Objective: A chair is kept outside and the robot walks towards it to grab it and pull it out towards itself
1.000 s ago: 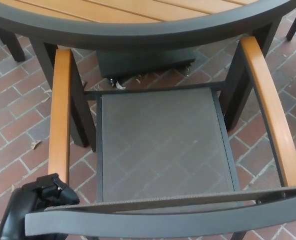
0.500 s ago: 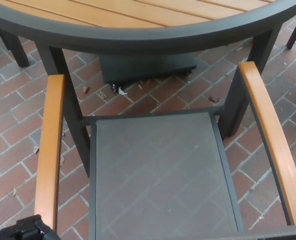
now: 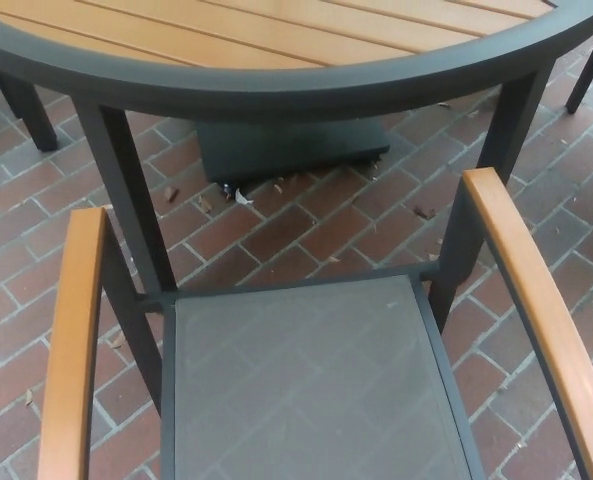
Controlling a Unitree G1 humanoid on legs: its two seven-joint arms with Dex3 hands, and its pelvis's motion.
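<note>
The chair fills the lower half of the head view. Its grey mesh seat point(image 3: 306, 385) lies between two orange wooden armrests, the left one point(image 3: 71, 350) and the right one point(image 3: 541, 315), on a dark metal frame. The seat's front edge sits a little out from under the round table point(image 3: 276, 70), with brick showing between them. The chair's back is cut off by the bottom of the picture. Neither of my hands shows.
The round table has an orange slatted top, a dark rim and dark legs point(image 3: 126, 190). A dark weighted base point(image 3: 286, 145) with small wheels sits under it. Red brick paving point(image 3: 306, 225) with scattered dry leaves surrounds the chair. More dark legs stand at the far corners.
The chair has slid lower in the picture, away from the table, and more brick shows before its seat. My left hand and the chair's back have dropped out of view.
</note>
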